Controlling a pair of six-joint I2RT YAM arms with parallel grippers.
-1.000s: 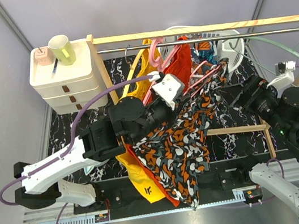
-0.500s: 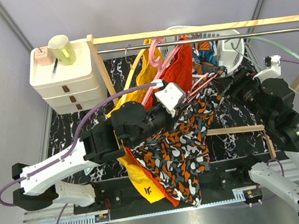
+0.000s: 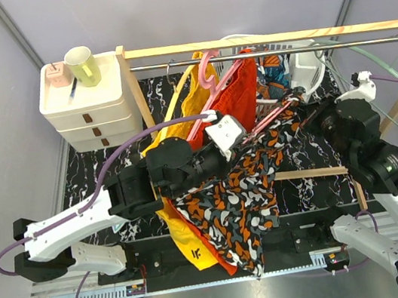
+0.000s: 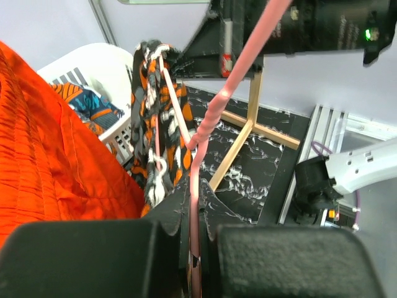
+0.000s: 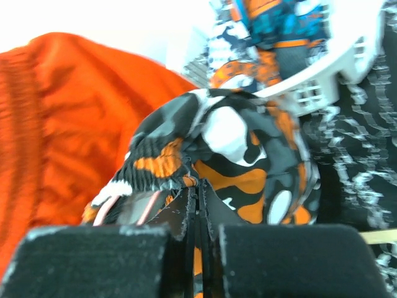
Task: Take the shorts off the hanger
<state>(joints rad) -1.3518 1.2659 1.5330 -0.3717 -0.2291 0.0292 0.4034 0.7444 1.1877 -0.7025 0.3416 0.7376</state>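
The dark grey shorts (image 3: 239, 203) with orange and white blotches hang from a pink hanger (image 3: 270, 116) and drape toward the table's near edge. My left gripper (image 3: 247, 137) is shut on the hanger's pink bar (image 4: 208, 118), the wire running straight between its fingers (image 4: 195, 205). The shorts' waistband (image 4: 149, 124) is bunched at the hanger's far end. My right gripper (image 3: 304, 112) is at that end, shut on the waistband edge (image 5: 248, 155), fingertips (image 5: 198, 192) pinching the cloth. Blue and teal shorts (image 3: 271, 68) lie in the white basket (image 3: 312, 69).
Plain orange-red shorts (image 3: 238, 85) and yellow shorts (image 3: 194, 96) hang on the metal rail (image 3: 334, 41) under a wooden bar. White drawers (image 3: 89, 110) with a green mug (image 3: 82, 65) stand at the back left. A wooden frame (image 3: 317, 172) crosses the marbled table.
My right gripper moved toward the back, to the waistband end of the grey shorts and went from open to shut on it. The left gripper kept its hold on the hanger, shifting slightly.
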